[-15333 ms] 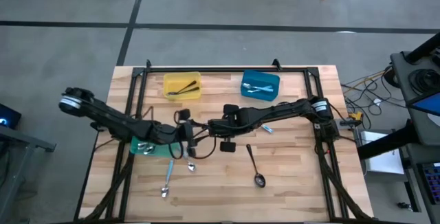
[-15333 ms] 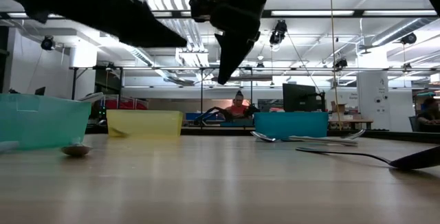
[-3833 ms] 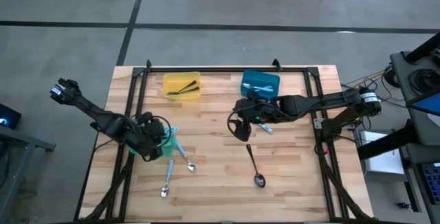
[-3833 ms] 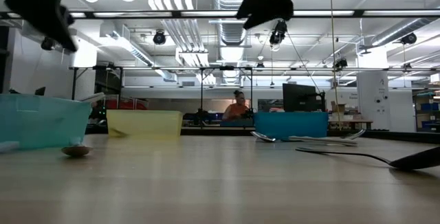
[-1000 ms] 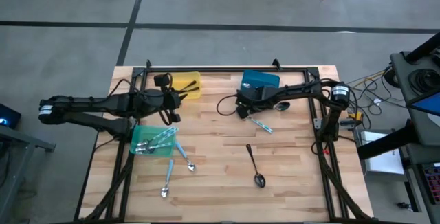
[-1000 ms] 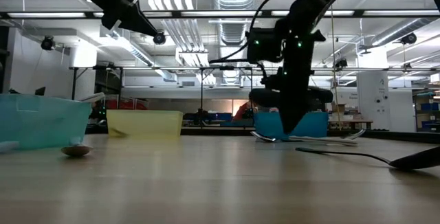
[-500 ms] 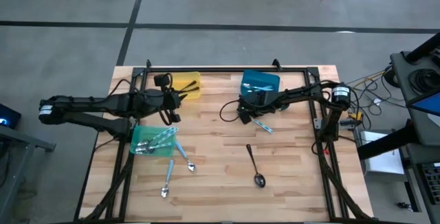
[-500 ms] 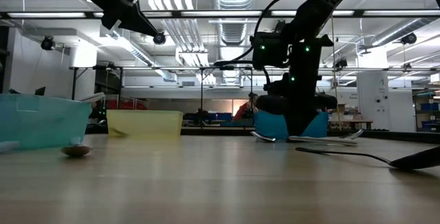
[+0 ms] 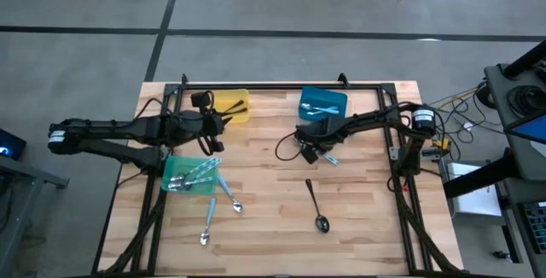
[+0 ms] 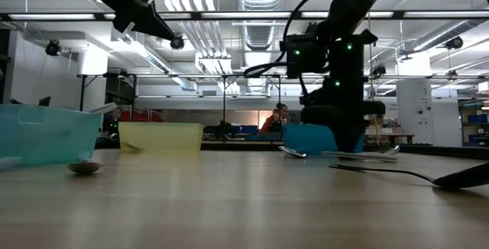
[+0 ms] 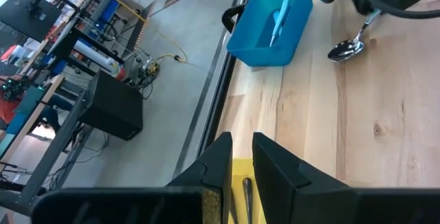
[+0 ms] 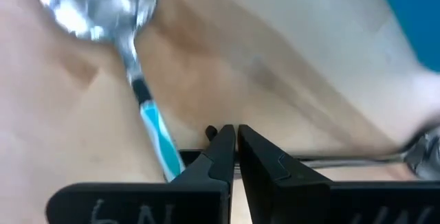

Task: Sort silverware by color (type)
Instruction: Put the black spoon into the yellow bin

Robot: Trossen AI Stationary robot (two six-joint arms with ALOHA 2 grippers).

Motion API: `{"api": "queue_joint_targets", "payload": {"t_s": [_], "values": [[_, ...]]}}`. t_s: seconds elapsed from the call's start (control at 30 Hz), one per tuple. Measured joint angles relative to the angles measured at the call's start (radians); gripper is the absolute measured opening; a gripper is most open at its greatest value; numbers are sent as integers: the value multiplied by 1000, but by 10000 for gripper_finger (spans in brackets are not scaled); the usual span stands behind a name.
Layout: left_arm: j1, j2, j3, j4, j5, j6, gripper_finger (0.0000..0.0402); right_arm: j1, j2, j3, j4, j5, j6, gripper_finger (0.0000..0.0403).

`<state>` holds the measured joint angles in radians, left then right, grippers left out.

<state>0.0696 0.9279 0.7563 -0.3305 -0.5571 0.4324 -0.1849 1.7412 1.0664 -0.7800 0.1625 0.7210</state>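
My right gripper (image 9: pixel 309 149) is shut and points down just beside a blue-handled spoon (image 9: pixel 328 157) lying flat on the table in front of the blue bin (image 9: pixel 337 99). In the right wrist view that spoon (image 12: pixel 146 107) runs past the shut tips (image 12: pixel 232 143). A silver spoon (image 12: pixel 419 152) lies close by. My left gripper (image 11: pixel 240 161) hovers by the yellow bin (image 9: pixel 213 101), its fingers a narrow gap apart with nothing between. Two more blue-handled spoons (image 9: pixel 230 196) and a black spoon (image 9: pixel 314 203) lie on the table. My right gripper comes from above with shut fingers, their tips next to the blue handle's end (image 12: pixel 170 163) of the spoon. The left finger hides the handle's end, so I cannot tell whether the tips touch the spoon or the table.
The green bin (image 9: pixel 205 186) at the left holds several spoons. The yellow bin holds dark utensils and the blue bin light blue ones. A black frame rail (image 9: pixel 281 85) runs along the table's far edge. Bare wood lies between the black spoon and the right edge.
My right gripper has come away from the blue bin toward the table's near edge and sunk lower over the blue-handled spoon, rolling about its own axis as it went. It has stayed shut. The spoons have not moved.
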Motion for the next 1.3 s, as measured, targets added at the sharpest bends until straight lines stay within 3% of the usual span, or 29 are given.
{"api": "queue_joint_targets", "payload": {"t_s": [0.5,0.83,1.13,1.3], "values": [[0,0,0,-8,0,-14,40,44,-11,-6,-188,-108,38,12],[0,0,0,-10,0,-15,40,15,-95,-6,-302,-91,162,12],[0,0,0,-37,0,-34,40,-62,-239,-148,-238,-38,227,12],[0,0,0,-39,0,-34,40,-96,-349,-273,-75,-32,339,13]]}}
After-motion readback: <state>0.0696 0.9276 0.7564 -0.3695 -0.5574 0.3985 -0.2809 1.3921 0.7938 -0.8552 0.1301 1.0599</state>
